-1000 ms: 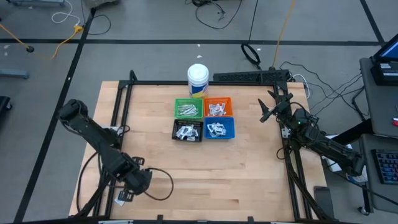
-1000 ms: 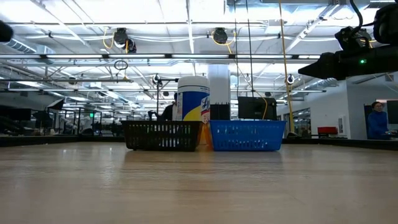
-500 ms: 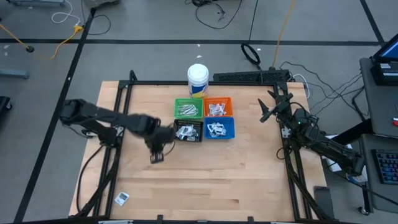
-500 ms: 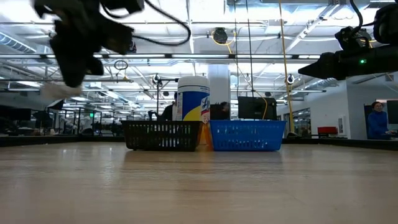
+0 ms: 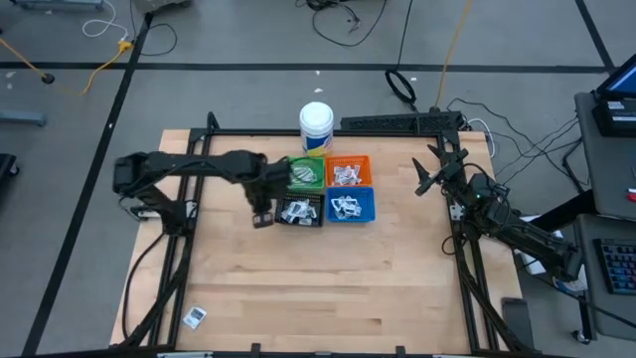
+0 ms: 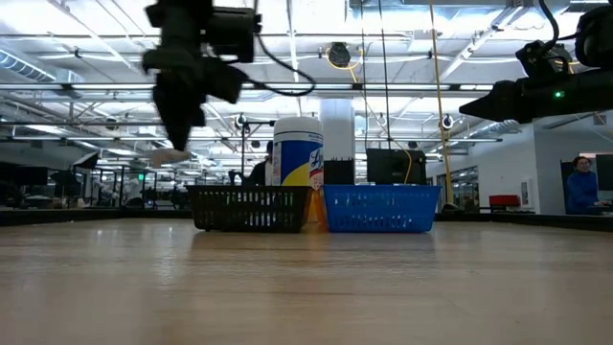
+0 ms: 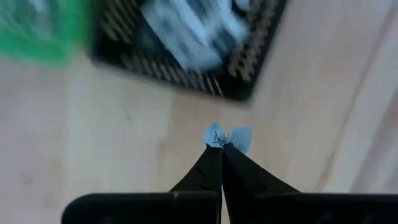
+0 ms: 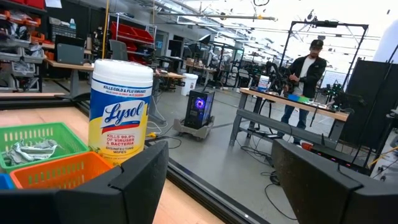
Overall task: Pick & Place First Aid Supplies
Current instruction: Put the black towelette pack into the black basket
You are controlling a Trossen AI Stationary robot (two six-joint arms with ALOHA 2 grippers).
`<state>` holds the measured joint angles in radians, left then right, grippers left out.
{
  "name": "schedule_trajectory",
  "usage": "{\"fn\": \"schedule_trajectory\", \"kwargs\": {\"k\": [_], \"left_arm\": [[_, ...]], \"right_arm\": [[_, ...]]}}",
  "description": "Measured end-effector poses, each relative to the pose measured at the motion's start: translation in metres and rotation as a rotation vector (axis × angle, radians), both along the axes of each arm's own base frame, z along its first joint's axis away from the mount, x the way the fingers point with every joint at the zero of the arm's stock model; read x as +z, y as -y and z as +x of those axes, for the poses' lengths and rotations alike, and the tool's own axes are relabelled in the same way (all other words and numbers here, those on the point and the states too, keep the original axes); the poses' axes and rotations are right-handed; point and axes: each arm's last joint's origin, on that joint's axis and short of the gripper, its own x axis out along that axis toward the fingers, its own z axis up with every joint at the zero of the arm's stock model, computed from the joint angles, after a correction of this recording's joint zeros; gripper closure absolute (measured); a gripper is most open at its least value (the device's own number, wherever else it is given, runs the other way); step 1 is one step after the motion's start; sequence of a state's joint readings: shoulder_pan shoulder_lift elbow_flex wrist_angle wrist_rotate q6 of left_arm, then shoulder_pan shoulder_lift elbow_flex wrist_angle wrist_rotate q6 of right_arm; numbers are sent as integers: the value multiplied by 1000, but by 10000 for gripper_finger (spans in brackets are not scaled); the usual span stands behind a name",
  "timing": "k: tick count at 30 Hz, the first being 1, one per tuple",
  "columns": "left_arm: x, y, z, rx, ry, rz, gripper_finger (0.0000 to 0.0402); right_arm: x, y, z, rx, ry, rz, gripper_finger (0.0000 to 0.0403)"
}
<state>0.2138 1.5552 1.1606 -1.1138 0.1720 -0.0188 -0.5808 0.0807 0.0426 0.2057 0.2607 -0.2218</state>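
My left gripper (image 5: 261, 218) hovers above the table just left of the black bin (image 5: 300, 209), shut on a small pale packet (image 7: 240, 138). The low view shows the packet (image 6: 170, 153) under the fingers, well above the table. The black bin, green bin (image 5: 300, 172), orange bin (image 5: 349, 171) and blue bin (image 5: 352, 206) all hold piles of packets. One more white packet (image 5: 195, 316) lies flat near the table's near left corner. My right gripper (image 5: 425, 179) waits open near the table's right edge, high up. My left gripper pinches the small packet by one edge (image 7: 217, 137) between its two fingertips (image 7: 211, 155), coming from above and pointing down. The packet is lifted clear and sticks out beyond the tips, above bare table beside the black bin's left wall.
A white cylindrical tub with a blue label (image 5: 316, 127) stands just beyond the green bin. A black frame (image 5: 199, 169) runs along the table's left, far and right sides. Bare wood (image 5: 328, 278) fills the near half of the table. A person (image 8: 308, 68) stands in the room beyond.
My left arm has swung from the table's near left corner toward the far side and slightly right, ending beside the black bin with the packet between its shut fingers. The loose white packet stayed at the near left corner.
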Motion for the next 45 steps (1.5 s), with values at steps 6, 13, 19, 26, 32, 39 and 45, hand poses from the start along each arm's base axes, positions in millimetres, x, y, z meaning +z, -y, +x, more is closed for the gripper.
{"fn": "schedule_trajectory", "kwargs": {"k": [6, 13, 19, 26, 32, 39, 45], "left_arm": [[4, -16, 43, 10, 7, 22, 402], [-10, -27, 76, 14, -14, 88, 402], [-33, -24, 85, 38, -78, 83, 397], [-31, -24, 85, 97, -73, 75, 336], [-26, -26, 86, 166, -61, 65, 231], [-12, -38, 87, 456, -68, 24, 160], [-11, -40, 84, 727, -145, -129, 137]], "right_arm": [[0, 0, 0, 0, 0, 0, 124], [0, 0, 0, 0, 0, 0, 124], [0, 0, 0, 0, 0, 0, 124], [0, 0, 0, 0, 0, 0, 124], [0, 0, 0, 0, 0, 0, 124], [0, 0, 0, 0, 0, 0, 124], [0, 0, 0, 0, 0, 0, 124]]}}
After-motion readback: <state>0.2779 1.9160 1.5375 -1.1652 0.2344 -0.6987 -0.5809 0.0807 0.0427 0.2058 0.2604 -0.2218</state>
